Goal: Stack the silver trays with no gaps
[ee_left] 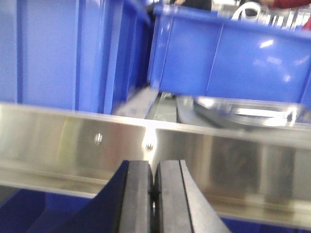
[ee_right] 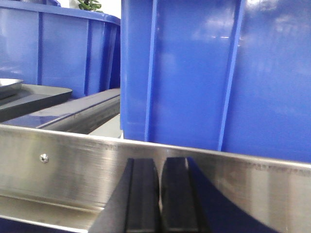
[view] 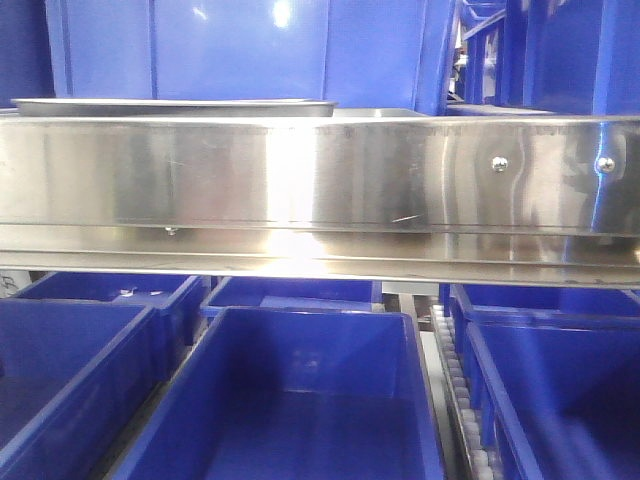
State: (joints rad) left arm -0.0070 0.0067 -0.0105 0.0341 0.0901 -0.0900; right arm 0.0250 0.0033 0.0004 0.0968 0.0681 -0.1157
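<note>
Bright glare on the steel rail (view: 290, 180); left-wrist view blurred.

The left pincer (ee_left: 153, 199) is seen with its two dark pads pressed together, nothing held between them. The right pincer (ee_right: 160, 196) is likewise closed, pads meeting, pointed level and forward.

We're looking at a long steel shelf rail (view: 320, 175) stretched across the middle of the frame, two screws (view: 500, 163) glinting at its right. Bright light flares off it near centre. Below, we see open blue plastic bins (view: 300, 400) in rows; above, taller blue bins (view: 250, 50) wall off the top.
</note>
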